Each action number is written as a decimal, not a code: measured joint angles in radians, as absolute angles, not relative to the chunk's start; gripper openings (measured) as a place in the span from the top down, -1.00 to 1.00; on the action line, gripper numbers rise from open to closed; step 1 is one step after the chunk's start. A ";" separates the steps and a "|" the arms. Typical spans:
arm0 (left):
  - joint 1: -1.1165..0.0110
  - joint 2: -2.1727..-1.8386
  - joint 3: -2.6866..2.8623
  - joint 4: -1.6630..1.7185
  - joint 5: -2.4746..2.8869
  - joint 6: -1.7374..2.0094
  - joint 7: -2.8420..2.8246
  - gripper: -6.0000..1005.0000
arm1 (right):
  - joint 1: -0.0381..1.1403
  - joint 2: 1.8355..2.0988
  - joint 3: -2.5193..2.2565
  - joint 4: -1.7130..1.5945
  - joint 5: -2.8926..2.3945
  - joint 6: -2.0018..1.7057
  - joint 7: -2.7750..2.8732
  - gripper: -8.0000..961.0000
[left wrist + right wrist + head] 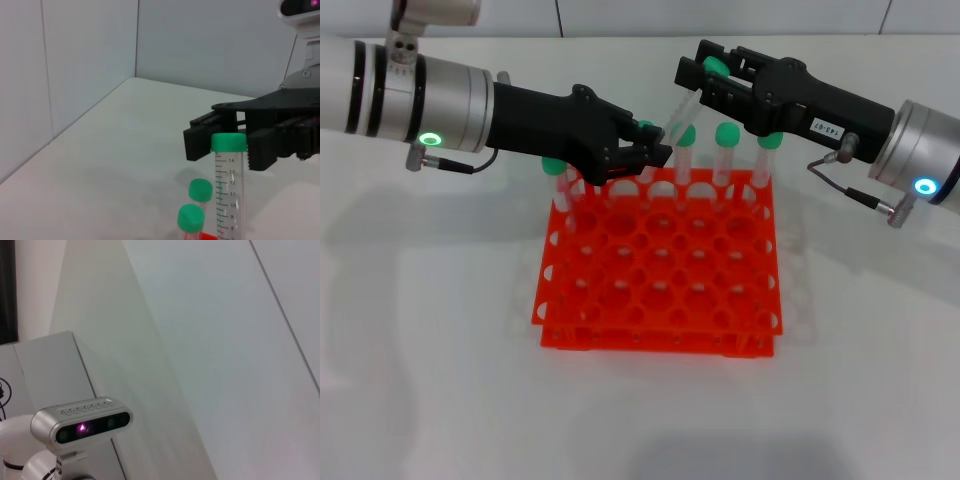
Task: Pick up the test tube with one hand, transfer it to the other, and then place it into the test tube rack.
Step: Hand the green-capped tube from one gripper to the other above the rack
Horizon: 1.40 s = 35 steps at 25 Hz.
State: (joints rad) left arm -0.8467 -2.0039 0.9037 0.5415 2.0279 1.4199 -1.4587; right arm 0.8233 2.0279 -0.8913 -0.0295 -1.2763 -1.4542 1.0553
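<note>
The test tube point(682, 103) hangs tilted above the back row of the orange test tube rack point(650, 335). My left gripper point(655, 150), with the green ring light, is shut on its lower part. My right gripper point(712, 72), with the white label and blue light, has its jaws closing around the tube's green cap point(717, 67). In the left wrist view the tube point(228, 195) stands upright with the right gripper's fingers point(199, 142) on both sides of its cap point(228, 142). The right wrist view shows none of this.
Other green-capped tubes stand in the rack's back row point(726, 132), point(769, 140) and at its left corner point(552, 163); two show in the left wrist view point(200, 190). The rack's front holes are bare. My left wrist camera point(82, 425) shows in the right wrist view.
</note>
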 joint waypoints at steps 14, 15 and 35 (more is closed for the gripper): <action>-0.847 -2.008 0.904 0.545 2.029 1.419 -1.460 0.49 | 0.815 2.028 -0.891 -0.029 -1.276 -1.462 1.056 0.46; -0.847 -2.008 0.904 0.546 2.029 1.419 -1.463 0.48 | 0.814 2.028 -0.891 -0.030 -1.276 -1.462 1.056 0.46; -0.784 -2.012 0.907 0.759 2.029 1.510 -1.690 -0.18 | 0.785 2.028 -0.893 -0.049 -1.284 -1.494 1.064 0.43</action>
State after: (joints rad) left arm -0.7843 -2.0119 0.9069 0.7592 2.0291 1.5100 -1.6901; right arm 0.7846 2.0279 -0.8927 -0.0490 -1.2839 -1.4938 1.0644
